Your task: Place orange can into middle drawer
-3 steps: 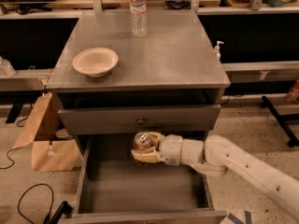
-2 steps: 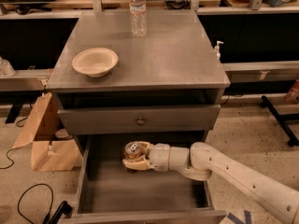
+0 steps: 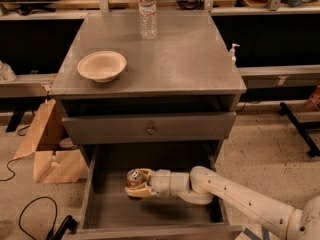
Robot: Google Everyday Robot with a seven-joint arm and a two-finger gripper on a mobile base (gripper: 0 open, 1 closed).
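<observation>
The orange can [image 3: 134, 177] stands upright with its silver top showing, inside the open middle drawer [image 3: 105, 209]. My gripper [image 3: 138, 183] is shut on the can, its cream fingers [image 3: 142, 190] wrapped round the can's sides. It holds the can low over the drawer's grey floor, left of centre; I cannot tell whether the can touches the floor. My white arm [image 3: 240, 199] reaches in from the lower right over the drawer's right wall.
Above is a shallower drawer with a small round knob [image 3: 149, 130], slightly open. On the cabinet top [image 3: 190, 59] stand a cream bowl [image 3: 101, 65] and a clear water bottle [image 3: 148, 11]. A cardboard box [image 3: 47, 149] and cables [image 3: 30, 214] lie on the floor at left.
My gripper has carried the can leftward and lower into the middle drawer. The arm has stretched further across the drawer.
</observation>
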